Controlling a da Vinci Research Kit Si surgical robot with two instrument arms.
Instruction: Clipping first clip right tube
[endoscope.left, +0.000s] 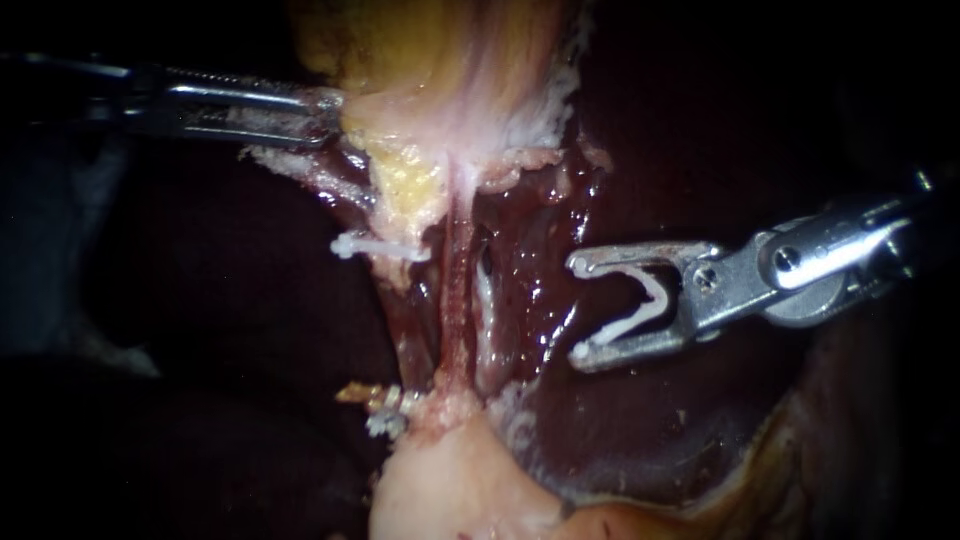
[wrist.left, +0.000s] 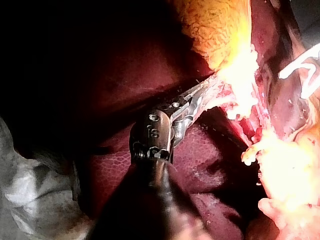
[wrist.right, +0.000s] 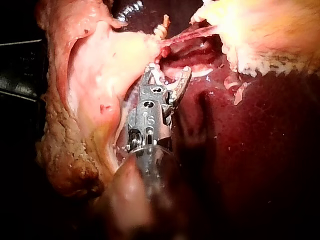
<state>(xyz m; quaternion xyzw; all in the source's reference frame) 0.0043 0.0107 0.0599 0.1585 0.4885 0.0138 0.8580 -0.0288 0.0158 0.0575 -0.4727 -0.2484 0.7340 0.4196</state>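
White clip (endoscope.left: 652, 300) (open) near thin pink tube (endoscope.left: 457, 290).

Instruments: two, the left instrument (endoscope.left: 325, 112) and the right instrument (endoscope.left: 579, 308).
Tubes: two, the left tube (endoscope.left: 408, 315) and the right tube (endoscope.left: 458, 300), ahead of the right pincer.
White clips clearly seen: two, a loaded clip (endoscope.left: 650, 300) inside that pincer and a placed clip (endoscope.left: 380, 247) beyond it.

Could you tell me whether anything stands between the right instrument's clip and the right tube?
Nothing solid shows. The right instrument, carrying the clip, stands apart over bare liver; only a thin pale strand runs beside the right tube.
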